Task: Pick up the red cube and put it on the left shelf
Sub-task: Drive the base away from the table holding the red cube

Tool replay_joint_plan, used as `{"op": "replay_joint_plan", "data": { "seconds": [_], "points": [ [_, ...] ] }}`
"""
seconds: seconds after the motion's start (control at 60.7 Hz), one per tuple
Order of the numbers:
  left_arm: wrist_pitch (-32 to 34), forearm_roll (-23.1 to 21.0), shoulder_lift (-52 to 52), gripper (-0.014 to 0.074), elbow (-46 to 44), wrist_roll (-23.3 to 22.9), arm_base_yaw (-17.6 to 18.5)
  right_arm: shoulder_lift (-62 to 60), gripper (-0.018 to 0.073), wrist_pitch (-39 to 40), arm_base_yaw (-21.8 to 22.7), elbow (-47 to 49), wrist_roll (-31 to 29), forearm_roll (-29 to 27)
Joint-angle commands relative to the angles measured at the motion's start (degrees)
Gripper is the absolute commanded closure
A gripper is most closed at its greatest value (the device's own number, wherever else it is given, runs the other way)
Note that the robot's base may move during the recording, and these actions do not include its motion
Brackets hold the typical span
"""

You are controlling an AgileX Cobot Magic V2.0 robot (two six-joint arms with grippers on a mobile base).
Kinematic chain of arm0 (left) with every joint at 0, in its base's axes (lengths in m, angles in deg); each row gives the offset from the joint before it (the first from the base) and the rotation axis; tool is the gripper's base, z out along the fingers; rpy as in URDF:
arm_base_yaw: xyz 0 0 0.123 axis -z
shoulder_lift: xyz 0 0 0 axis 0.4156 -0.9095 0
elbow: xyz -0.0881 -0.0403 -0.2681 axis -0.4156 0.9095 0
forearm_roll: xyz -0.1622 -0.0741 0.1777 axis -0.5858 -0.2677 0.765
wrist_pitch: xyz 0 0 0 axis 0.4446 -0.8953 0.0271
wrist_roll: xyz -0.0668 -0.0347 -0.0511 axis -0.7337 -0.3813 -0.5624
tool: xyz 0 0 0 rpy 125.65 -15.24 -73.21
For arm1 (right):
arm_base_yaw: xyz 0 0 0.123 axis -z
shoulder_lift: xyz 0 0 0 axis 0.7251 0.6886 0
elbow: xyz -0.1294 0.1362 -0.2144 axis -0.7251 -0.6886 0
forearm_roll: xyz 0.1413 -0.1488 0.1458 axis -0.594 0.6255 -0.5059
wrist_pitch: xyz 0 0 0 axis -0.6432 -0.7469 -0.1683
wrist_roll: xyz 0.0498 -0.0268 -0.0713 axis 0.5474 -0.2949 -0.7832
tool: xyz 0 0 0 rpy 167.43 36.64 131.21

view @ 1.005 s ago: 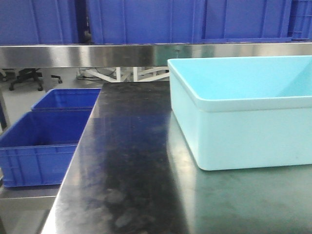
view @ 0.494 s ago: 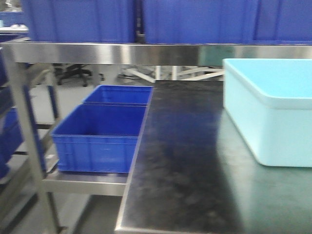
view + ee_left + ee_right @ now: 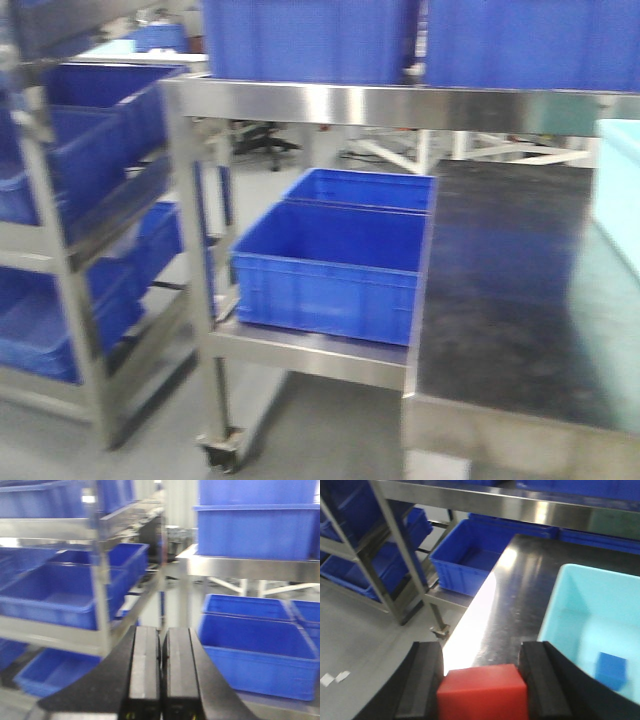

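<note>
As the front view swings left, the long stainless-steel tiered rack of large blue plastic crates, the left shelf, now fills the left of the scene. Half a second ago only its side rails and an edge of its crates showed. The dark-topped steel bench has slid to the right. Its two open blue plastic crates, on the low ledge at its left side, now sit near the middle of the picture instead of left of centre. The pale cyan plastic tub, which took up the right third before, is cut down to a strip at the right edge.

The left gripper has its two black fingers pressed together with nothing between them, and it faces the rack's tiers.

The right gripper pinches the small red cube between its black fingers, above the floor just off the near left corner of the bench. The shelf stands to the far left, well apart from the cube. In the right wrist view a small blue cube lies on the floor of the tub.
</note>
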Motion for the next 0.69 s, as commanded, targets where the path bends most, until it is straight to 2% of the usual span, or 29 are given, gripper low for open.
{"op": "replay_joint_plan", "data": {
  "seconds": [0.0, 0.675],
  "points": [
    [4.74, 0.00, 0.94, 0.0495, 1.41, 0.01, 0.21, 0.11, 0.0503, 4.29, -0.17, 1.44, -0.32, 0.04],
    [4.74, 0.00, 0.94, 0.0495, 1.41, 0.01, 0.21, 0.11, 0.0503, 4.29, -0.17, 1.44, -0.32, 0.04]
  ]
}}
